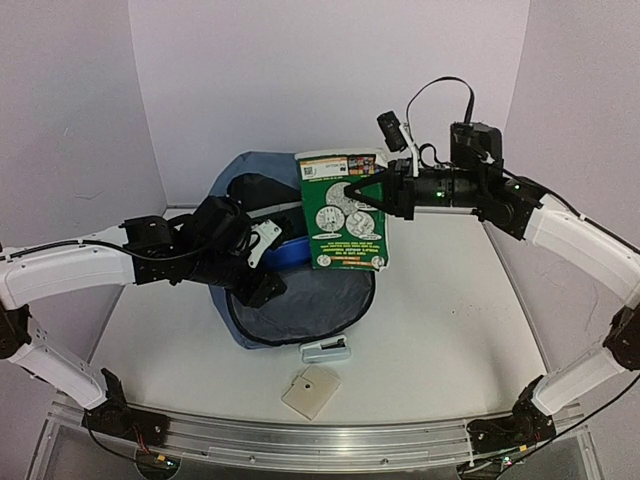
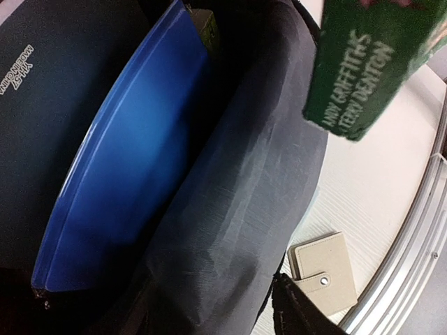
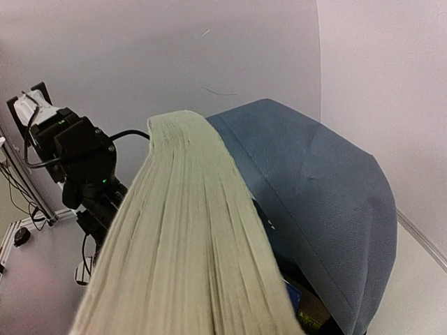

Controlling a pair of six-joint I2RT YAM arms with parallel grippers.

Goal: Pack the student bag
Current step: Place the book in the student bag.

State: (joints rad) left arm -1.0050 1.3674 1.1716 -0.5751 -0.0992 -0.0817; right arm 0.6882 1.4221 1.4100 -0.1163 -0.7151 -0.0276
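Note:
The student bag (image 1: 243,176) lies in the middle of the table, its mouth open toward me and its grey lining flap (image 1: 310,300) spread out in front. A blue folder (image 1: 290,252) and a dark flat item (image 2: 42,105) stand inside it. My left gripper (image 1: 262,272) is at the mouth's left edge, half open; one black finger (image 2: 300,313) shows. My right gripper (image 1: 377,195) is shut on a green book (image 1: 345,215) and holds it upright above the open mouth. The book's page edges (image 3: 188,230) hide the right fingers.
A beige snap wallet (image 1: 311,391) lies near the front edge, also seen in the left wrist view (image 2: 325,272). A small white and grey box (image 1: 326,350) lies just in front of the bag's flap. A metal rail (image 1: 320,440) runs along the near edge. Walls close in on three sides.

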